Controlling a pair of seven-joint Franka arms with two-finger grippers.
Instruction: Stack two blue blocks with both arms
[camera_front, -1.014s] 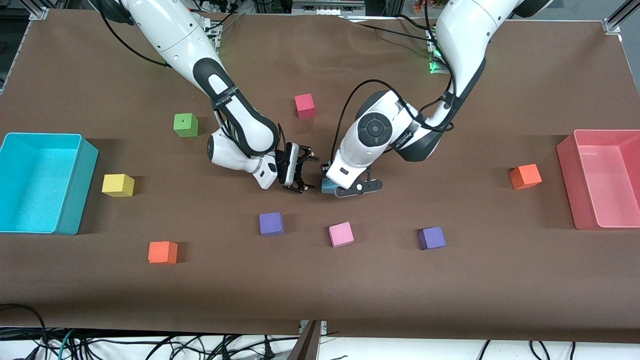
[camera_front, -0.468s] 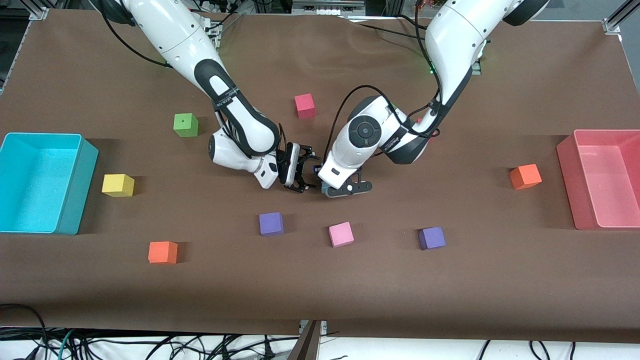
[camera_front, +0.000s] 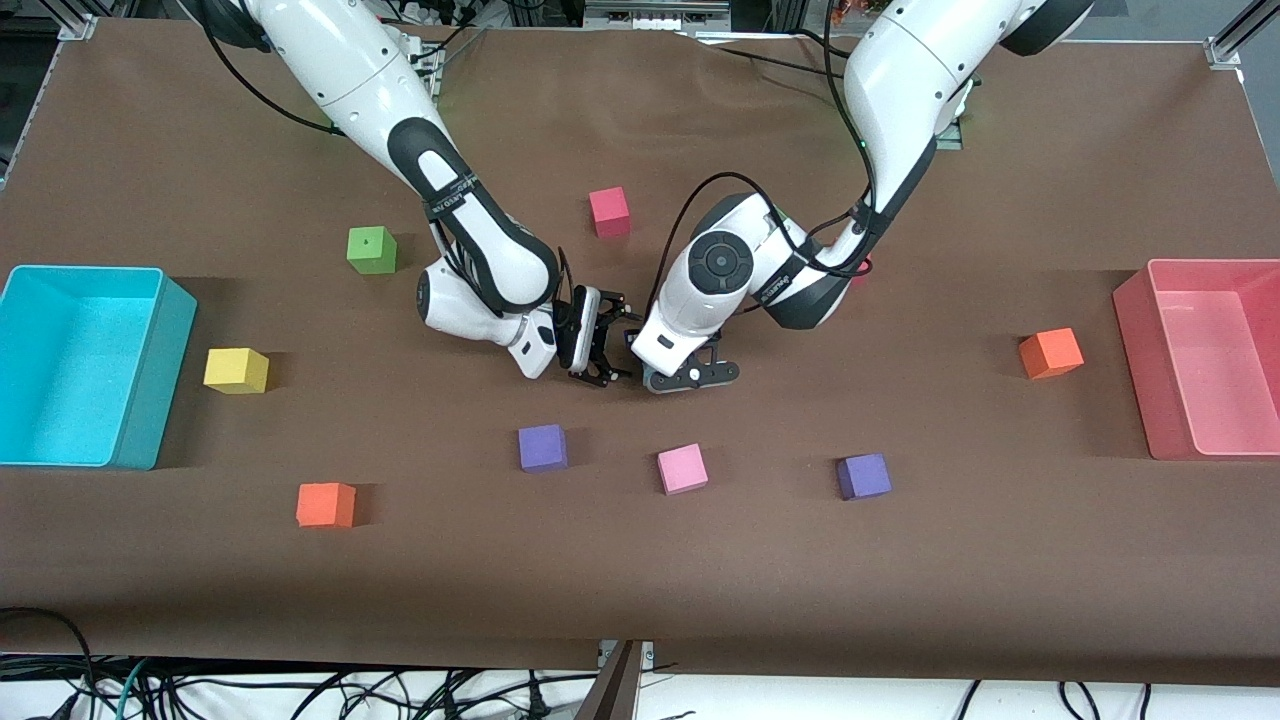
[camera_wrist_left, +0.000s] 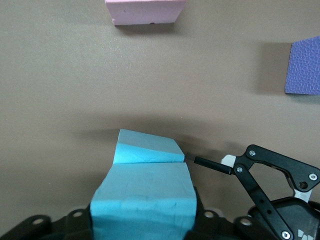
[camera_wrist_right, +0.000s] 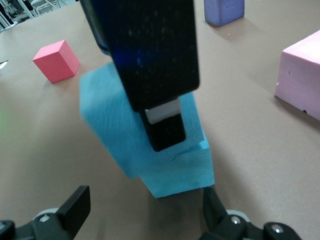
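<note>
My left gripper (camera_front: 690, 377) is opening around one blue block (camera_wrist_left: 142, 200) low over the middle of the table. In the left wrist view the second blue block (camera_wrist_left: 147, 148) lies on the cloth just under it. In the right wrist view the upper block (camera_wrist_right: 107, 122) is tilted, partly over the lower block (camera_wrist_right: 182, 172); I cannot tell if they touch. My right gripper (camera_front: 603, 346) is open and empty beside the pair, its fingers (camera_wrist_right: 75, 205) either side of the lower block. Both blocks are hidden in the front view.
Pink cube (camera_front: 682, 468) and two purple cubes (camera_front: 543, 447) (camera_front: 864, 476) lie nearer the front camera. Red cube (camera_front: 609, 211), green cube (camera_front: 371, 249), yellow cube (camera_front: 236, 370), orange cubes (camera_front: 325, 504) (camera_front: 1050, 352). Turquoise bin (camera_front: 160, 380) and pink bin (camera_front: 1140, 340) at the table's ends.
My left arm has come down a little with the blue block, and its gripper is opening; the block is now hidden under its wrist. The right arm has hardly moved.
</note>
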